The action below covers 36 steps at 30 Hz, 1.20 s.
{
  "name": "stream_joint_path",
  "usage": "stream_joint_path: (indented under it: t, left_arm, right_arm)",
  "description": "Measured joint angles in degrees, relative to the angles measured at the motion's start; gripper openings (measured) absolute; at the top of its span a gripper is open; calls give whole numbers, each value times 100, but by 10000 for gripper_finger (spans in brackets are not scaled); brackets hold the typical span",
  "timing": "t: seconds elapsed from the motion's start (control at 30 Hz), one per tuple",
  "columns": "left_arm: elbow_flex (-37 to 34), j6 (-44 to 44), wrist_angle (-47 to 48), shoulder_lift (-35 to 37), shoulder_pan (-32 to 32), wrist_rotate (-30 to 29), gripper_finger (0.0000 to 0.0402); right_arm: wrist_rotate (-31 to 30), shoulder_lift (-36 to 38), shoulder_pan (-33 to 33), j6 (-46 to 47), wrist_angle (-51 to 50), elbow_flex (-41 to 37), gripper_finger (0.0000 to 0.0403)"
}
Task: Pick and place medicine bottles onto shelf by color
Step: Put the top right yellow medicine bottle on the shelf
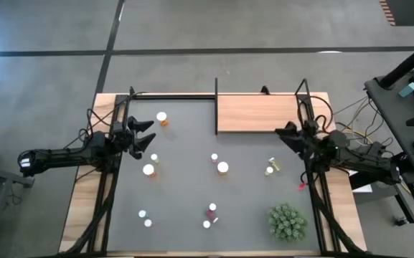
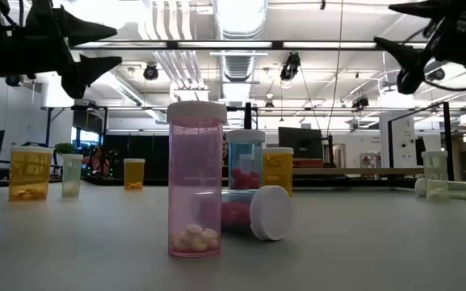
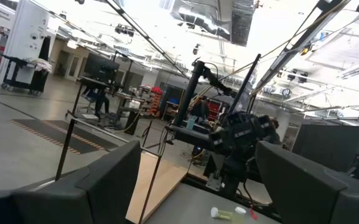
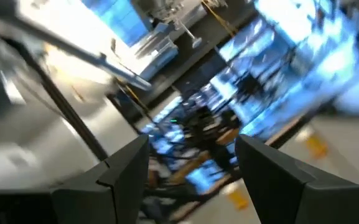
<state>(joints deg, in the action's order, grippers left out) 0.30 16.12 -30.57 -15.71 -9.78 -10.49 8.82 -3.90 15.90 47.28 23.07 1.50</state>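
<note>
Small white-capped bottles stand scattered on the dark grey mat: orange ones at the left, a pink one in the middle, pale green ones at the right, and white and pink ones near the front. In the low view a pink bottle stands upright beside one lying on its side. The wooden shelf lies at the far edge. My left gripper is open and empty above the mat's left. My right gripper is open and empty above the mat's right.
A green spiky plant stands at the near right of the mat. Black frame posts rise at the shelf's corners. Cables trail along both side edges of the table. The left wrist view shows my right arm across the mat.
</note>
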Motion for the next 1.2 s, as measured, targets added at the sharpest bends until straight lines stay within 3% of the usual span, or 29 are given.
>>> stream_joint_path:
  t: [0.17,0.3,0.93,1.2]
  left_arm:
    - [0,0,0,0,0,-1,302]
    - [0,0,-1,0,0,1,302]
    - [0,0,-2,0,0,1,302]
    - [0,0,-2,0,0,0,302]
  right_arm:
    - [20,0,0,1912,-181,0,228]
    - [17,-2,0,2512,-301,0,228]
    - [-136,-2,0,2363,-121,0,228]
    - [-264,-39,0,527,790,346,228]
